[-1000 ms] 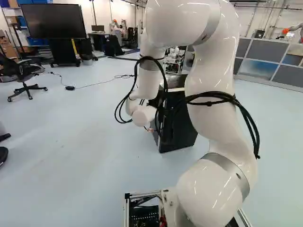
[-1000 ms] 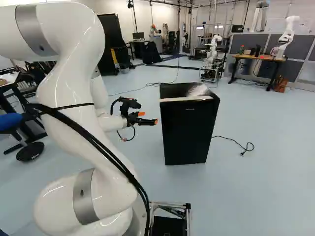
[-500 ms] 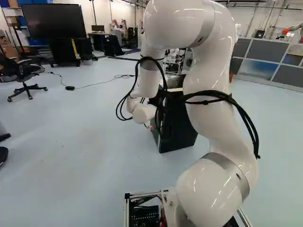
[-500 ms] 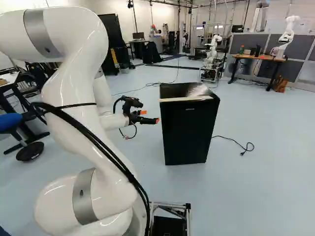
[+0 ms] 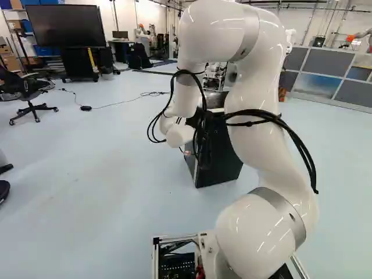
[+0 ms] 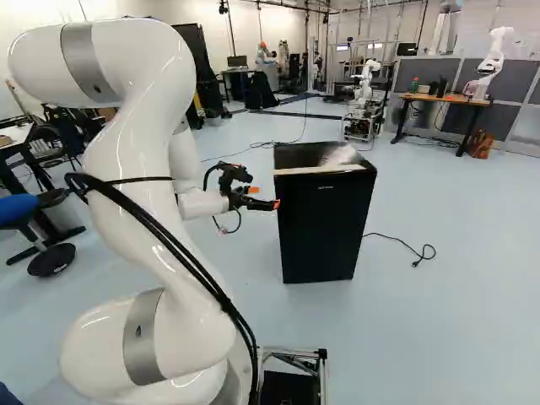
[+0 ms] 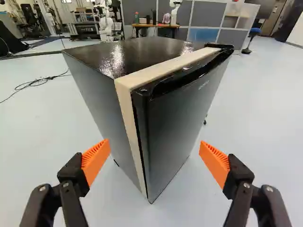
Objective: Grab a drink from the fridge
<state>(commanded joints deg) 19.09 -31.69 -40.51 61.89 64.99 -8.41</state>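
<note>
We see no drink: it is presumably inside the black fridge (image 6: 325,224), which stands upright on the pale floor (image 6: 405,329), its door (image 7: 177,118) apparently shut. A cream strip (image 7: 165,68) runs along the door's top edge and down the upright edge nearest us in the wrist view. Our gripper (image 7: 154,149) is open and holds nothing, its orange pads (image 7: 96,160) wide apart, with that front corner of the fridge ahead, between them in view. In the right base view it hangs beside the door's left edge, in the upper part; we see no grip on it.

We judge that we are at the approach, with opening the door the first real job. Next we need to line up with a door edge that gives purchase, perhaps the dark recess (image 7: 189,78) along its top, then pull outward. We cannot tell which side is hinged; pulling at the wrong edge could drag or tip the fridge.

Farther out, a black cable (image 6: 401,246) lies on the floor beyond the fridge's right edge in the right base view.
</note>
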